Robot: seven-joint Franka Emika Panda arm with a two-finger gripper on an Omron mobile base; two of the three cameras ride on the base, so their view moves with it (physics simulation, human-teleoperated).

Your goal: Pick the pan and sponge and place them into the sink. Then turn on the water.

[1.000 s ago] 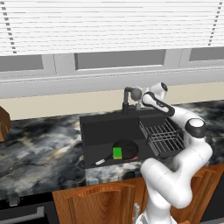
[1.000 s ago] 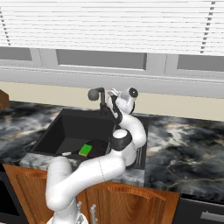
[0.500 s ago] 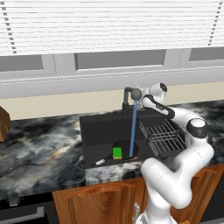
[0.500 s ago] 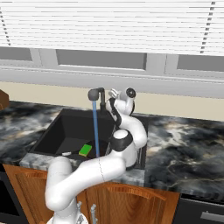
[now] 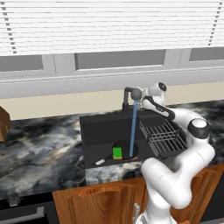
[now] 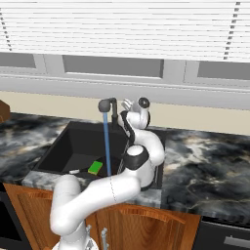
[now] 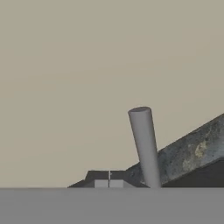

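Pan [image 5: 124, 151] and sponge [image 5: 117, 152] both in the sink [image 5: 98, 131], water [image 5: 133, 129] running.

Pan sits on the sink floor toward the front, thin handle pointing front-left with its light tip near the front wall. Green sponge rests on the pan's left part; in the right base view it shows as a green block [image 6: 95, 167] just left of the stream. Light-blue stream drops straight from the faucet [image 5: 129, 94] spout onto the pan. Wire rack [image 5: 162, 137] occupies the sink's right side. Gripper [image 7: 109, 183] is clenched, fingertips pressed together with nothing between them, up at the back of the sink just beside a grey upright rod [image 7: 145, 146] that leans slightly. Marbled counter [image 5: 39, 144] surrounds the basin.
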